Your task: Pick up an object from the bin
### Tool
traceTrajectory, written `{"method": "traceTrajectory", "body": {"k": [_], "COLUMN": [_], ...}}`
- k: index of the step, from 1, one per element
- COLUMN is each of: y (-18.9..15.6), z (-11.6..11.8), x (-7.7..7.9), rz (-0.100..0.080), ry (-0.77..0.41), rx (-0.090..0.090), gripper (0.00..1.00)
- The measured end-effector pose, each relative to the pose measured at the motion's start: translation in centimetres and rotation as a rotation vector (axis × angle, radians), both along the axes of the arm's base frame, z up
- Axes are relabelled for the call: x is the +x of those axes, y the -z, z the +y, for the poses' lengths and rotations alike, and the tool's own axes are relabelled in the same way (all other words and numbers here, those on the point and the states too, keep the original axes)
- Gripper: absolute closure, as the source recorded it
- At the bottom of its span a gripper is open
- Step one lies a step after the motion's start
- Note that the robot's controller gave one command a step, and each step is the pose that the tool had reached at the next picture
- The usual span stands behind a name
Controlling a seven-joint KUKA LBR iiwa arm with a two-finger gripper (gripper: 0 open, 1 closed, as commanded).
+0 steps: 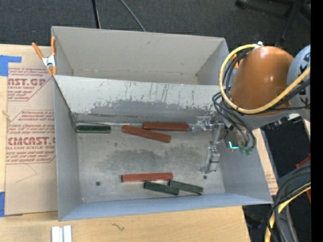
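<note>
My gripper (203, 150) hangs at the right side of the bin, open, with nothing between its fingers. One fingertip (196, 127) lies close to the right end of a red-brown stick (165, 127) at the back. The other fingertip (207, 171) points down toward the bin floor. A second red-brown stick (146, 133) lies slanted just left of the first. Near the front, a dark green stick (185, 187) rests below and left of the lower fingertip, apart from it.
Another dark green stick (160, 187) and a red-brown stick (146, 177) lie side by side at the front middle. One more dark green stick (93, 128) sits at the back left. The arm's orange cover and cables overhang the right wall.
</note>
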State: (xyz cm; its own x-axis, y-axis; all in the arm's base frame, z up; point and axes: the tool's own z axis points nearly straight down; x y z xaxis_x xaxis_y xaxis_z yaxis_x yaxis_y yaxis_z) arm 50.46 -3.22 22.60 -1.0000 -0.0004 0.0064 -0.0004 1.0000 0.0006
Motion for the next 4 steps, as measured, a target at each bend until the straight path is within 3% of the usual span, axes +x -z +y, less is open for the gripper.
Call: {"method": "traceTrajectory", "body": {"k": [1, 2, 3, 4], "y": [16.0, 12.5, 12.4, 15.7], "z": [9.1, 9.7, 8.9, 7.9], "x": [0.2, -1.3, -2.6, -2.6], "rz": [0.0, -0.007, -0.004, -0.001], "ry": [-0.097, -0.041, 0.227, 0.328], "rx": [0.0, 0.001, -0.001, -0.001], "gripper": [0.0, 0.0, 0.0, 0.0]}}
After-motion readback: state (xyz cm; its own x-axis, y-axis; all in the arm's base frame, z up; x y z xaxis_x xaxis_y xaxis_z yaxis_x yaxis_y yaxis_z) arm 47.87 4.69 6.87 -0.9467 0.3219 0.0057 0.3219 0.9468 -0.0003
